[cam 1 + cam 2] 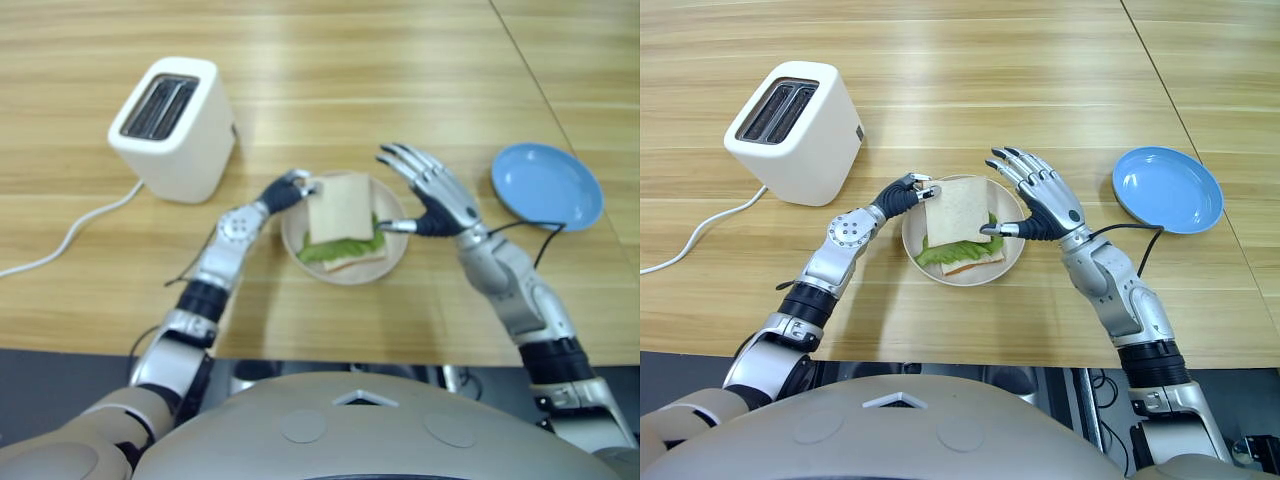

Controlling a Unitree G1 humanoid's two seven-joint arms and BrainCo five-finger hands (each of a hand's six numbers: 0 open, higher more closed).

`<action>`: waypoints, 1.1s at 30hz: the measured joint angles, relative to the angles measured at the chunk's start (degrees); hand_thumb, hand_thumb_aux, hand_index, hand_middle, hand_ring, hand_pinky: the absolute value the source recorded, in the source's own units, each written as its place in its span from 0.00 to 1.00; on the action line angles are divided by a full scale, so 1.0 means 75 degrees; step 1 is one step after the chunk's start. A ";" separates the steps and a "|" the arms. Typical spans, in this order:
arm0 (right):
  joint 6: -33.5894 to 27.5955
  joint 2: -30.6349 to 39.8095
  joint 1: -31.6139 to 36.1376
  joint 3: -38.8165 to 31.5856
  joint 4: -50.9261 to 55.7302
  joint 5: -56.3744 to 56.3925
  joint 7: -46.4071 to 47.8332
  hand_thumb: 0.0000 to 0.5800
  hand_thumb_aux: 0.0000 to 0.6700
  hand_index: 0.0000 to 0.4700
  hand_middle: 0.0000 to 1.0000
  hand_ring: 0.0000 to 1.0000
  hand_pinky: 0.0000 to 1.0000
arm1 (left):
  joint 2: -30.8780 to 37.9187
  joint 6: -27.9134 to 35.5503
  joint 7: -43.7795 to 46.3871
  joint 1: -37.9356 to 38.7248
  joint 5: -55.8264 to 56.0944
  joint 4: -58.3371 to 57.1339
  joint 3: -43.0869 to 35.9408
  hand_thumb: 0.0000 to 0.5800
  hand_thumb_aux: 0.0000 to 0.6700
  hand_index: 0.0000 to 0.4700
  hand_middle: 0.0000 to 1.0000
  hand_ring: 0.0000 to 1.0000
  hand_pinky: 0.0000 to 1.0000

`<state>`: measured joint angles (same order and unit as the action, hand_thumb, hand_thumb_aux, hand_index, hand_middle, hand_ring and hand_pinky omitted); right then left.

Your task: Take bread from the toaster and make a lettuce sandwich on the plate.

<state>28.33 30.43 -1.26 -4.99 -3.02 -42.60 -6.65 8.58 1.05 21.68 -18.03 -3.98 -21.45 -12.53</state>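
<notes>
Left hand (908, 192) grips bread slice (962, 212) over lettuce (945, 253) on plate (970, 277) — right hand (1040, 195) spread beside.

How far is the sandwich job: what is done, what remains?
Done: the toaster looks empty; bottom slice and lettuce lie on the plate. In hand: the left hand holds the top slice on the lettuce, right hand open beside it. Left: letting go.

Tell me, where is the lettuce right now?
The lettuce lies on the beige plate in mid-table, tucked under the top bread slice, with the white toaster to its left and the blue plate to its right.
</notes>
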 measured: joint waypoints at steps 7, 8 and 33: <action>-0.0133 0.0069 0.0040 0.0058 0.0049 -0.0052 -0.0280 0.00 0.00 0.00 0.00 0.00 0.00 | -0.0014 0.0571 0.0131 0.0125 0.0666 0.0747 0.0582 1.00 1.00 0.98 1.00 1.00 1.00; -0.0172 0.0086 0.0043 0.0087 0.0082 -0.0052 -0.0331 0.00 0.00 0.00 0.00 0.00 0.00 | -0.0014 0.0678 0.0140 0.0139 0.0751 0.0936 0.0637 1.00 1.00 0.98 1.00 1.00 1.00; -0.0237 0.0462 0.0115 -0.0462 0.0227 -0.0626 -0.0469 0.00 0.00 0.00 0.00 0.00 0.00 | -0.0002 0.1187 0.0326 0.0473 0.0366 0.0888 -0.0323 1.00 1.00 0.98 1.00 1.00 1.00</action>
<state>26.55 33.89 -0.40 -8.46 -1.32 -47.30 -10.17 8.56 9.95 24.13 -14.48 -1.23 -14.80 -14.96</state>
